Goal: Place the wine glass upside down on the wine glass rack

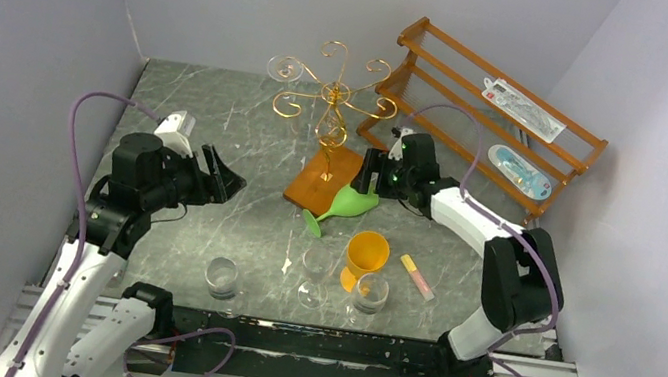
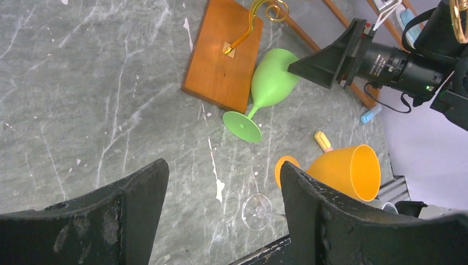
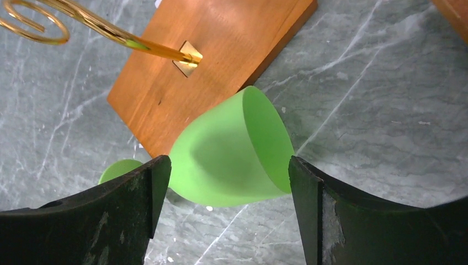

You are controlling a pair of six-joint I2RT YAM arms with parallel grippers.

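Note:
The wine glass rack (image 1: pixel 332 97) is a gold wire tree on a flat orange-brown wooden base (image 1: pixel 323 179). A clear glass (image 1: pixel 283 67) hangs on its far-left arm. A green wine glass (image 1: pixel 348 205) lies on its side against the base's near right edge, its bowl towards the right. My right gripper (image 1: pixel 371 172) is open just above that bowl. In the right wrist view the bowl (image 3: pixel 232 154) shows between the fingers of the gripper (image 3: pixel 227 172), untouched. My left gripper (image 1: pixel 225 176) is open and empty, left of the base, above the table (image 2: pixel 83 83).
An orange wine glass (image 1: pixel 365 254) stands upright near the front. Three clear glasses (image 1: pixel 316 277) (image 1: pixel 370 295) (image 1: pixel 223 277) stand along the front edge. A pink-yellow marker (image 1: pixel 416 276) lies right of them. A brown slatted shelf (image 1: pixel 499 113) holding packets stands at the back right.

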